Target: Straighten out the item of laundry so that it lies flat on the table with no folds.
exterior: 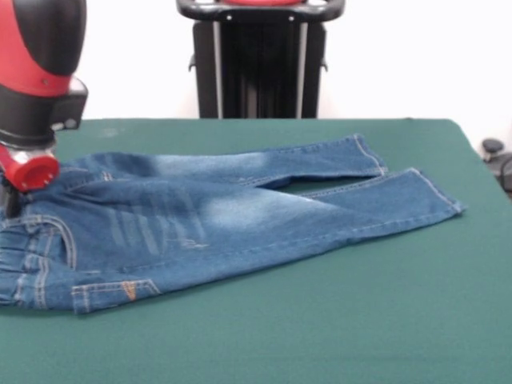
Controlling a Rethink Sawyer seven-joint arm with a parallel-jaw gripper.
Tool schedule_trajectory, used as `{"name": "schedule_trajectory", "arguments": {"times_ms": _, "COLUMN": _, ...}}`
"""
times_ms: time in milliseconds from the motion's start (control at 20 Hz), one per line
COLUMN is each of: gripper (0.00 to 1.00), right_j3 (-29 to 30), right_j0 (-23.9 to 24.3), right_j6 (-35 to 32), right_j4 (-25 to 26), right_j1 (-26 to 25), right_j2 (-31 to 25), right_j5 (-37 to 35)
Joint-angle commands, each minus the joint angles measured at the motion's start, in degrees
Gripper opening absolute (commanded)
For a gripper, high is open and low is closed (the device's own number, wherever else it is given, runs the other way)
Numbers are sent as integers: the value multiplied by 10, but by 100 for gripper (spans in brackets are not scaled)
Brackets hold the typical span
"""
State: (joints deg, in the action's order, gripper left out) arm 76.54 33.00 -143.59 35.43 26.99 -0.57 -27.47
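In the front view, a small pair of blue denim jeans (216, 220) is seen spread on the dark green counter (360, 320), filling the left and centre of the frame. The elastic waistband is placed at the left edge, and the two legs are stretched toward the right, their hems ending right of centre, one slightly behind the other. Faded patches are shown across the thighs, and tan stitching is picked out along the seams and lower pocket corner. The fabric is laid mostly flat, though slight rumpling is visible near the waistband.

The red and black arm (36, 72) is pictured at the upper left of the frame, lowered over the waistband end of the jeans. Its gripper is partly cut off by the left edge and set to close, but whether it is fully together or clamped on the denim cannot be told. The black pedestal (260, 60) is seen at top centre behind the counter.
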Motion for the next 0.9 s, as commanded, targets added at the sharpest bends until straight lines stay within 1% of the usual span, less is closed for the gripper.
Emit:
{"name": "schedule_trajectory", "arguments": {"times_ms": 50, "gripper": 0, "right_j3": 48, "right_j0": 28, "right_j6": 145, "right_j4": -19, "right_j1": 27, "right_j2": -79, "right_j5": -71}}
{"name": "schedule_trajectory", "arguments": {"times_ms": 300, "gripper": 0, "right_j3": 45, "right_j0": 32, "right_j6": 125, "right_j4": -1, "right_j1": 10, "right_j2": -85, "right_j5": -39}}
{"name": "schedule_trajectory", "arguments": {"times_ms": 450, "gripper": 0, "right_j3": 36, "right_j0": 41, "right_j6": 120, "right_j4": 8, "right_j1": -10, "right_j2": -93, "right_j5": -14}}
{"name": "schedule_trajectory", "arguments": {"times_ms": 550, "gripper": 0, "right_j3": 39, "right_j0": 46, "right_j6": 127, "right_j4": 20, "right_j1": -11, "right_j2": -103, "right_j5": 3}}
{"name": "schedule_trajectory", "arguments": {"times_ms": 600, "gripper": 100, "right_j3": 39, "right_j0": 48, "right_j6": 133, "right_j4": 28, "right_j1": -11, "right_j2": -109, "right_j5": 8}}
{"name": "schedule_trajectory", "arguments": {"times_ms": 700, "gripper": 100, "right_j3": 46, "right_j0": 60, "right_j6": 129, "right_j4": 11, "right_j1": -11, "right_j2": -121, "right_j5": 3}}
{"name": "schedule_trajectory", "arguments": {"times_ms": 800, "gripper": 100, "right_j3": 49, "right_j0": 49, "right_j6": 86, "right_j4": -13, "right_j1": -6, "right_j2": -108, "right_j5": -19}}
{"name": "schedule_trajectory", "arguments": {"times_ms": 900, "gripper": 100, "right_j3": 55, "right_j0": 50, "right_j6": 87, "right_j4": -20, "right_j1": 3, "right_j2": -114, "right_j5": -28}}
